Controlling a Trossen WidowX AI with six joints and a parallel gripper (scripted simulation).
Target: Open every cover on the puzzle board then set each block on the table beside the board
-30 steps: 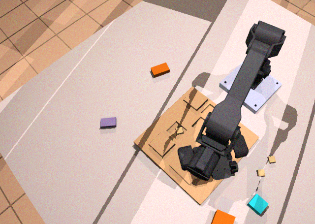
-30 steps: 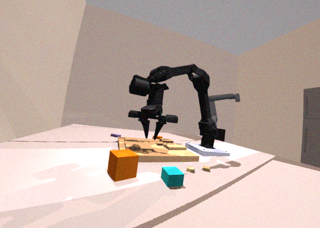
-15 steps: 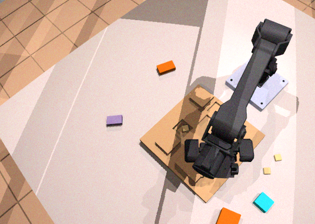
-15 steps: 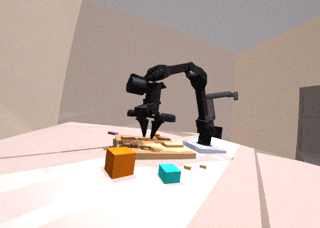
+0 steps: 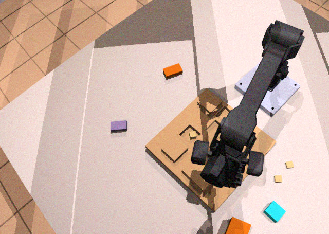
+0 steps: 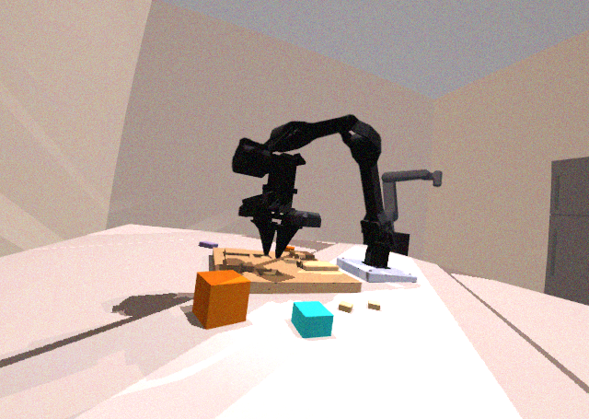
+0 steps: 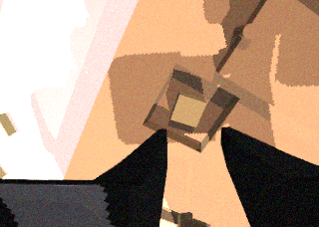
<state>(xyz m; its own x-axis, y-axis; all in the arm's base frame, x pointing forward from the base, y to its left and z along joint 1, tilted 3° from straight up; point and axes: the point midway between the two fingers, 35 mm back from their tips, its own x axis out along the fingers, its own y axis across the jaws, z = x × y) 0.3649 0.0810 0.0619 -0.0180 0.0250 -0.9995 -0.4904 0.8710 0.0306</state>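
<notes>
The wooden puzzle board lies flat on the table under the arm. My gripper is partly open and empty, fingers pointing down just above the board; the arm hides its fingertips in the top view. In the wrist view a small yellow block sits inside a square well just ahead of the fingertips. Another small yellow piece shows beside an angled dark edge on the board. A square cover lies near the left corner. Two small yellow blocks rest on the table off the board.
A cyan block and a large orange block stand near the board. A flatter orange block and a purple block lie on its other side. The arm's pale base plate is close to the board.
</notes>
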